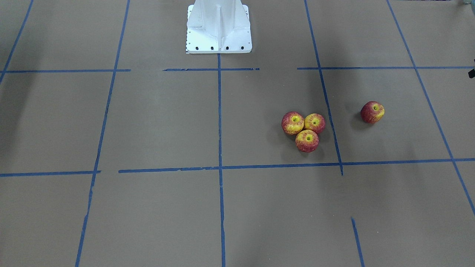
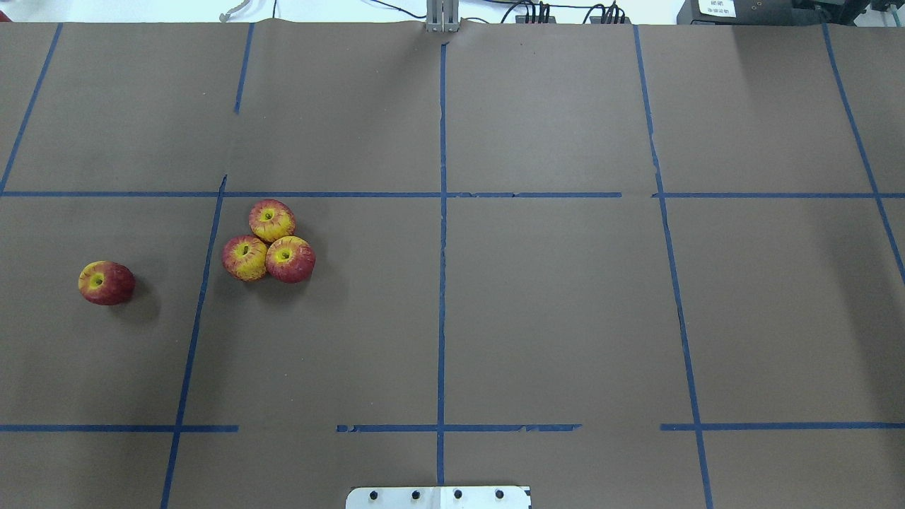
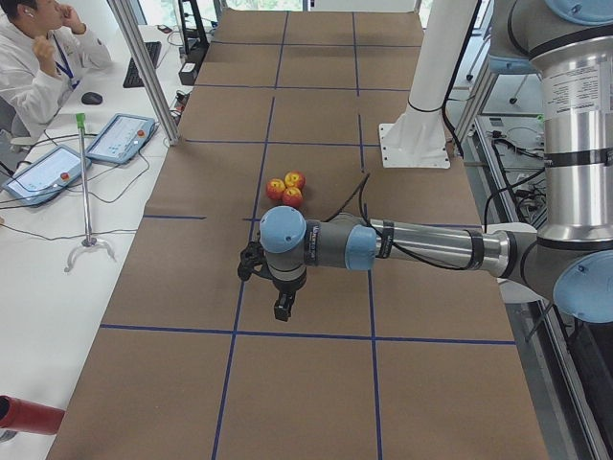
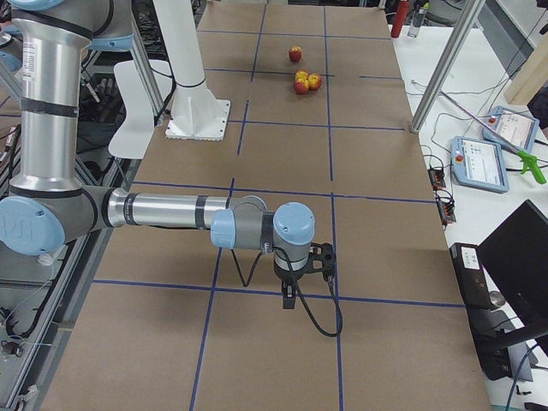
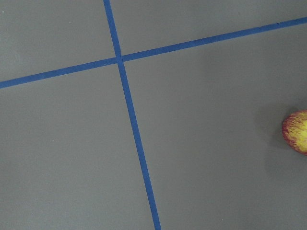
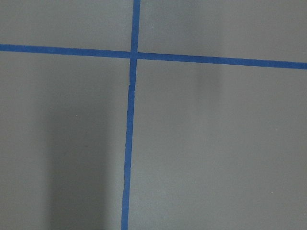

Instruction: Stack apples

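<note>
Nothing is stacked yet. A cluster of three small red-and-yellow apples (image 1: 306, 136) sits touching on the brown paper-covered table with blue tape lines (image 1: 148, 122). A fourth red-and-yellow apple (image 1: 372, 112) lies well apart, on the robot's left side.

The likely step is fetching the lone apple with the left arm. The pincer should be centred over it first, since only its edge is caught at the border of the left wrist view (image 5: 296, 132). It should be gripped across the widest part, then lowered gently into the hollow between the three so they are not pushed apart.

The left pincer (image 3: 283, 309) is hung pointing down from a forearm stretched level over the table. The right pincer (image 4: 291, 295) is posed the same way, far from the apples. Jaw width cannot be told for either.
</note>
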Controlling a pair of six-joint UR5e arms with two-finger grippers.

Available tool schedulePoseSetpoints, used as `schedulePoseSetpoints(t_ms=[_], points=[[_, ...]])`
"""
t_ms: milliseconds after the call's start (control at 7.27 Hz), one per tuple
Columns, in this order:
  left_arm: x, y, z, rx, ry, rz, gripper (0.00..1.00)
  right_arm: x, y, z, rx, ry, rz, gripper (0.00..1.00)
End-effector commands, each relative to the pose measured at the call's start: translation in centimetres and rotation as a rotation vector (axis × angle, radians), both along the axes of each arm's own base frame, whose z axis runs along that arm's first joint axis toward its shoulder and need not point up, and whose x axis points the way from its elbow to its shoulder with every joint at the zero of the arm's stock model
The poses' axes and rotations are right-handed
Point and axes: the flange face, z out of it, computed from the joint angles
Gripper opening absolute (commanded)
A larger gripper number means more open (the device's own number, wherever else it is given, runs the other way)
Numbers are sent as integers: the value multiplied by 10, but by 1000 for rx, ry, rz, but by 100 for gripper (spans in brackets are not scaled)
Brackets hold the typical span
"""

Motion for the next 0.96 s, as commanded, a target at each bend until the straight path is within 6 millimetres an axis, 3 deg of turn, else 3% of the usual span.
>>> schedulePoseSetpoints(t_ms=[0, 138, 275, 550, 825], points=[[0, 0, -13, 26, 1, -6, 100, 0, 0, 0, 1, 0, -1, 100], [-1, 2, -25, 49, 1, -8, 100, 0, 0, 0, 0, 0, 0, 100], [0, 0, -17, 34, -5, -4, 100, 0, 0, 0, 1, 0, -1, 100], [2, 1, -24, 61, 37, 6, 100, 0, 0, 0, 1, 0, -1, 100], [13, -7, -40, 197, 134, 29, 100, 0, 0, 0, 1, 0, -1, 100]])
